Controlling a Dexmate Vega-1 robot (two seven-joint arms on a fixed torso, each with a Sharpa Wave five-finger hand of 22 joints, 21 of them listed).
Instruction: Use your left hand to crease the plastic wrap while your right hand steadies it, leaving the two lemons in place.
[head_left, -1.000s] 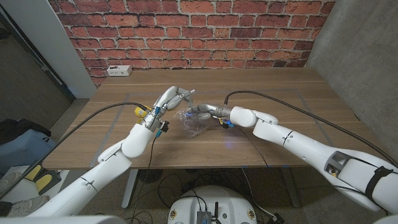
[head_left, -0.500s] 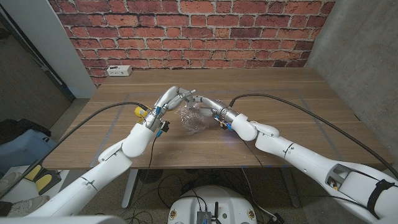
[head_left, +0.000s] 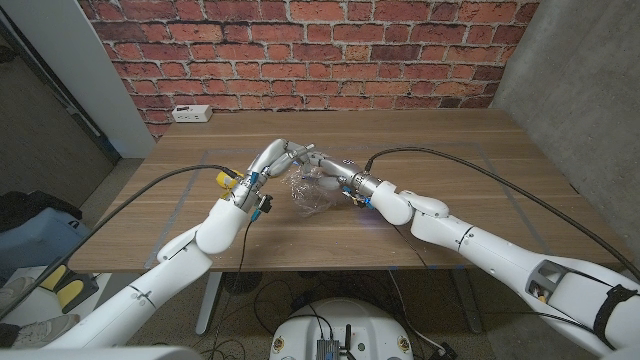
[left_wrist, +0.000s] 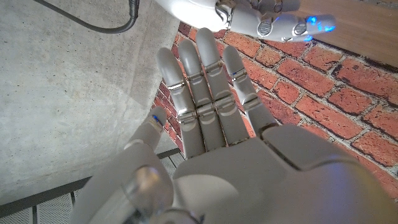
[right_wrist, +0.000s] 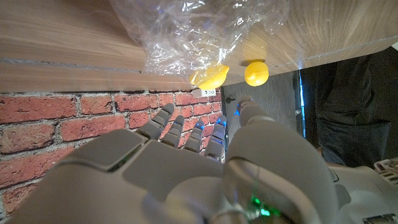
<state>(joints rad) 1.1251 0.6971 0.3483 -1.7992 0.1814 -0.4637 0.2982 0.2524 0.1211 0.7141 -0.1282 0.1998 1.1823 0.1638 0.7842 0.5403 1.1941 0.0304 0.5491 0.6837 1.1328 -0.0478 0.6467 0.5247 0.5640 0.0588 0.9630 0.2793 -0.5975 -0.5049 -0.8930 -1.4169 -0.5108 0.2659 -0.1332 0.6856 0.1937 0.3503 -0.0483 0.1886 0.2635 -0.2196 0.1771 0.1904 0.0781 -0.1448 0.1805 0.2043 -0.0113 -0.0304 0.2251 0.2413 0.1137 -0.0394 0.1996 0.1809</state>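
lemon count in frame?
2, both in the right wrist view: one yellow lemon at the edge of the crumpled clear plastic wrap, the other round yellow lemon just beside it on the bare wooden table.

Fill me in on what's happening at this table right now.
A two-armed robot is working a crumpled sheet of clear plastic wrap in the middle of a wooden table. Its left robot hand reaches in from one side with fingers stretched out, and its right robot hand comes in from the other, both at the wrap; whether either actually grips it is unclear. In the right wrist view, two lemons lie on the table beside the wrap.
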